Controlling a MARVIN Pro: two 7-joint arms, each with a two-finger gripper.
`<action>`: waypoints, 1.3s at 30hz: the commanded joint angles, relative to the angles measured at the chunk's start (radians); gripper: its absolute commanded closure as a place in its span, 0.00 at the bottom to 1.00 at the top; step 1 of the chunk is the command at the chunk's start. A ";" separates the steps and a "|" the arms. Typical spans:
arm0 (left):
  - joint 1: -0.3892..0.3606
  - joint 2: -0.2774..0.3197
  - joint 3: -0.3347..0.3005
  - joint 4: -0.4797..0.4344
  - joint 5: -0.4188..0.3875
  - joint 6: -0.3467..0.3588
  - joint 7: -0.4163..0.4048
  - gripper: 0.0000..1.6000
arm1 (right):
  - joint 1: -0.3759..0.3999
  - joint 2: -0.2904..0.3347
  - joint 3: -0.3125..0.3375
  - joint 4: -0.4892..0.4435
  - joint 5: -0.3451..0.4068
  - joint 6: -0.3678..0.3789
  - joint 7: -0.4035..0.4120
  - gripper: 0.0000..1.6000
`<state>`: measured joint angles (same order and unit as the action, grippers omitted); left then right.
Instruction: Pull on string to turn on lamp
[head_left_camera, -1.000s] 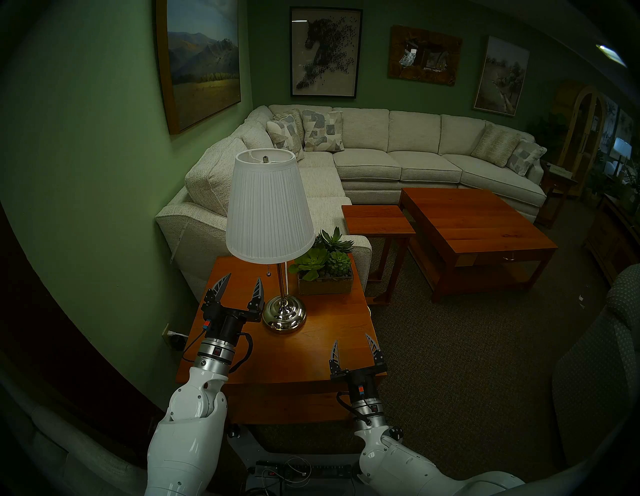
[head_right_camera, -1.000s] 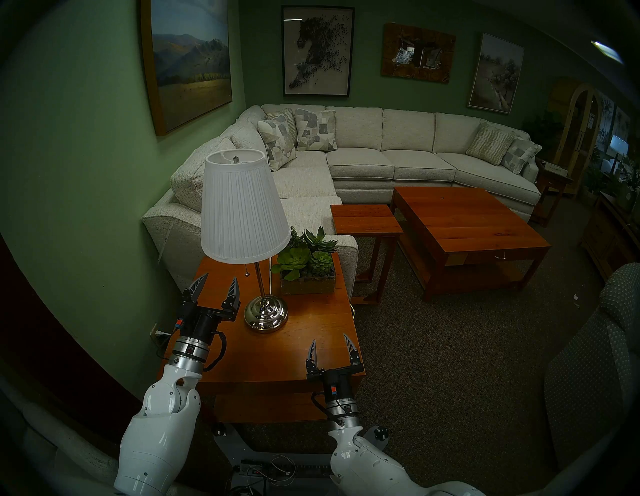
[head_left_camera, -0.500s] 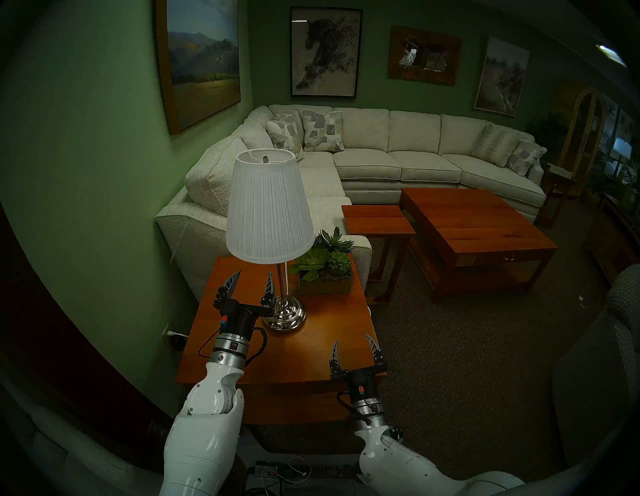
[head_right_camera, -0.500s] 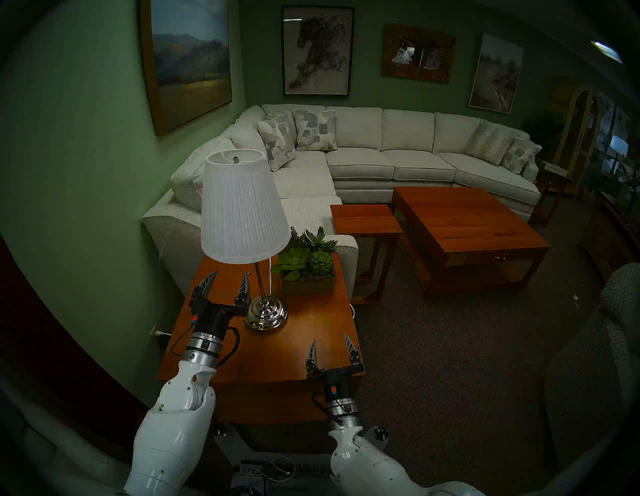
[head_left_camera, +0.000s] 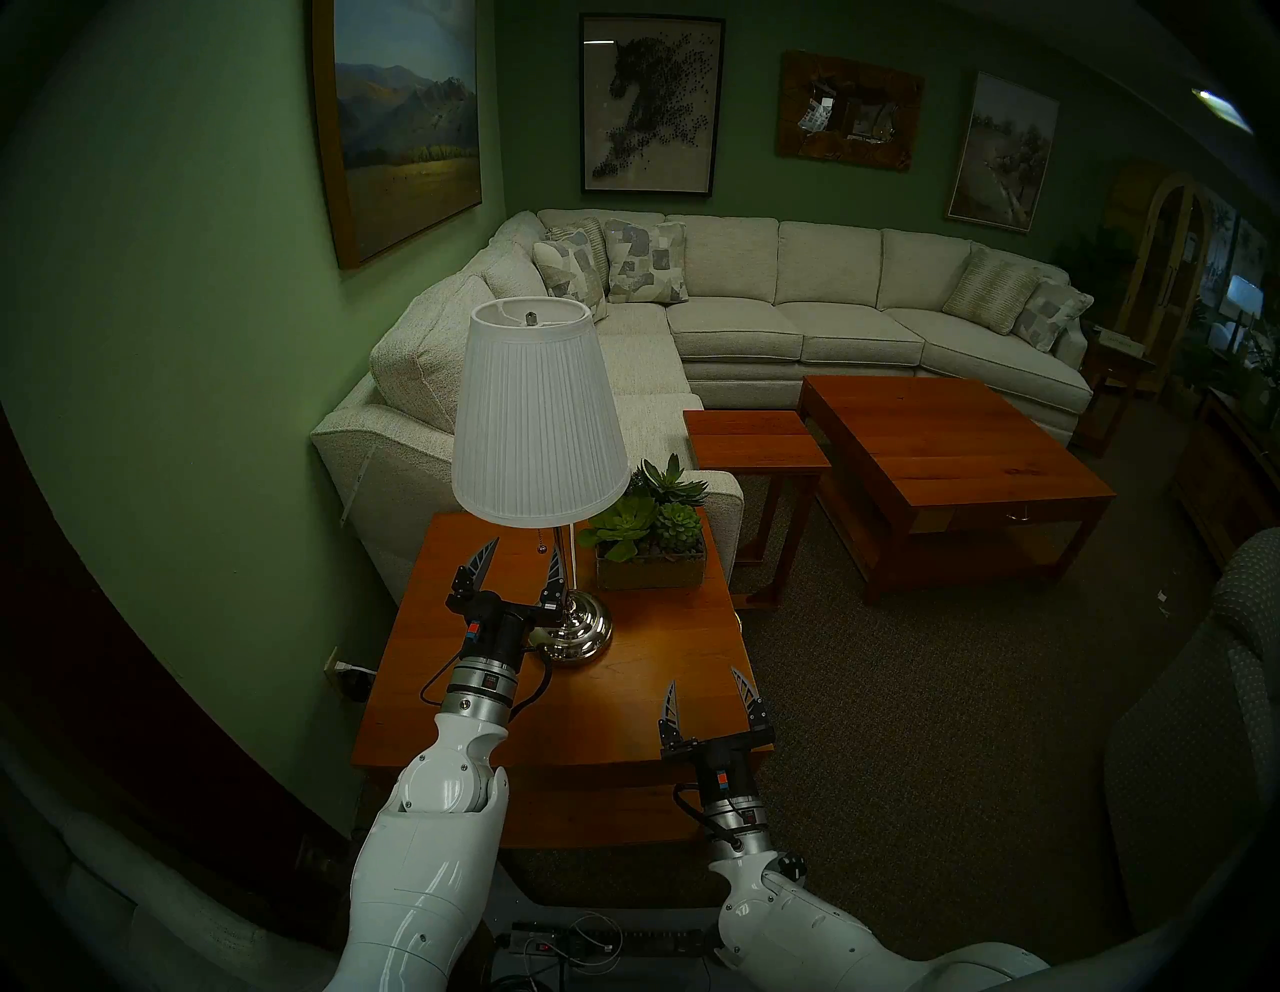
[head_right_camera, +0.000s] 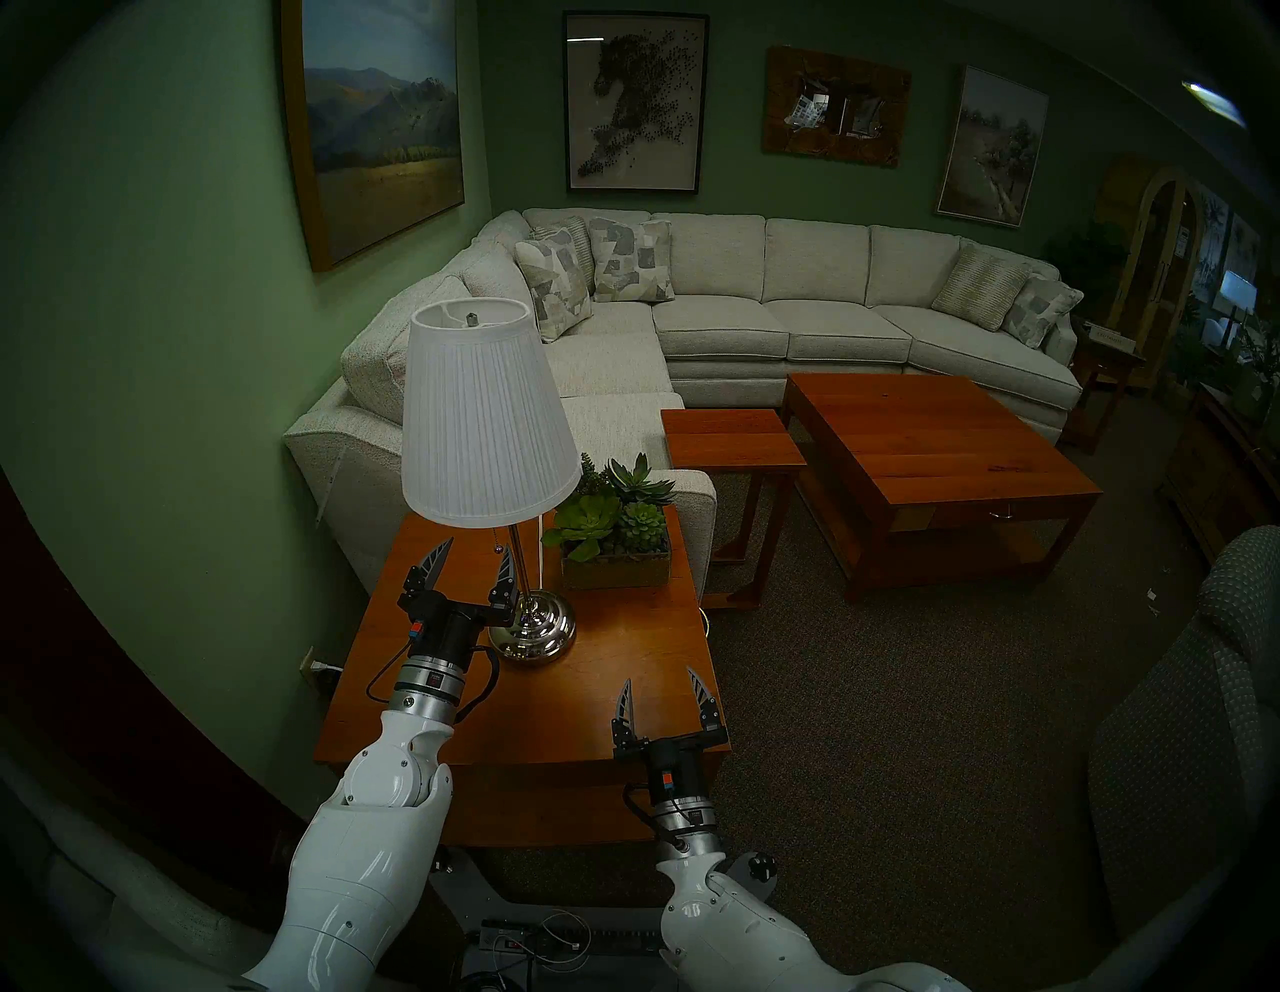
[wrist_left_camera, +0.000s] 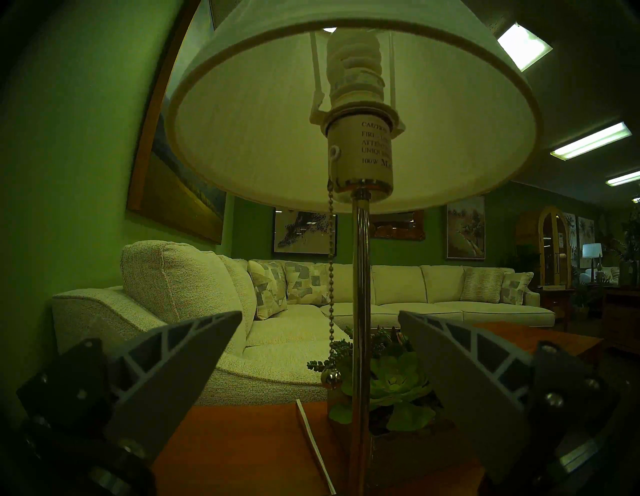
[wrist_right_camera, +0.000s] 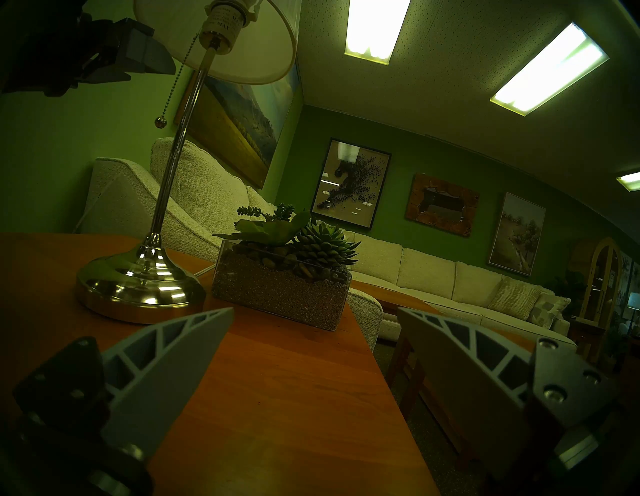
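Observation:
The lamp (head_left_camera: 540, 415) stands unlit on a wooden end table (head_left_camera: 623, 700), with a white pleated shade, a chrome pole and a domed chrome base (wrist_right_camera: 138, 287). The string (wrist_left_camera: 331, 277) is a thin beaded chain that hangs from the socket just left of the pole and ends in a small bead (head_left_camera: 537, 549). My left gripper (head_left_camera: 528, 547) is open, tips up under the shade. In the left wrist view the chain and bead hang between its fingers (wrist_left_camera: 194, 346), not touching them. My right gripper (head_left_camera: 703, 679) is open and empty over the table's front right corner.
A glass planter of succulents (head_left_camera: 651, 554) stands right of the lamp's pole. A white cord (wrist_left_camera: 311, 436) runs across the table behind the base. A cream sofa (head_left_camera: 762, 325), a small side table (head_left_camera: 755, 440) and a coffee table (head_left_camera: 956, 457) lie beyond. The green wall is on the left.
My left gripper has moved right and forward, from left of the lamp's base to under the shade, so the chain now hangs between its open fingers. The right arm has not moved.

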<state>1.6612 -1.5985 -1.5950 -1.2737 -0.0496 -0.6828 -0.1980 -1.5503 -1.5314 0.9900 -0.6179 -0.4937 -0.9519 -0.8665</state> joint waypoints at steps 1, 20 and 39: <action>-0.082 -0.006 0.002 0.013 0.017 -0.033 0.017 0.00 | 0.015 -0.001 0.001 -0.019 -0.005 -0.002 -0.005 0.00; -0.137 0.002 -0.014 0.085 0.073 -0.062 0.075 0.00 | 0.014 -0.002 0.002 -0.020 -0.007 -0.002 -0.005 0.00; -0.203 0.010 -0.010 0.173 0.069 -0.075 0.075 0.00 | 0.015 -0.002 0.003 -0.019 -0.007 -0.002 -0.005 0.00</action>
<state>1.5324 -1.5913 -1.6053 -1.1156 0.0233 -0.7340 -0.1196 -1.5504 -1.5323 0.9922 -0.6175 -0.4966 -0.9519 -0.8666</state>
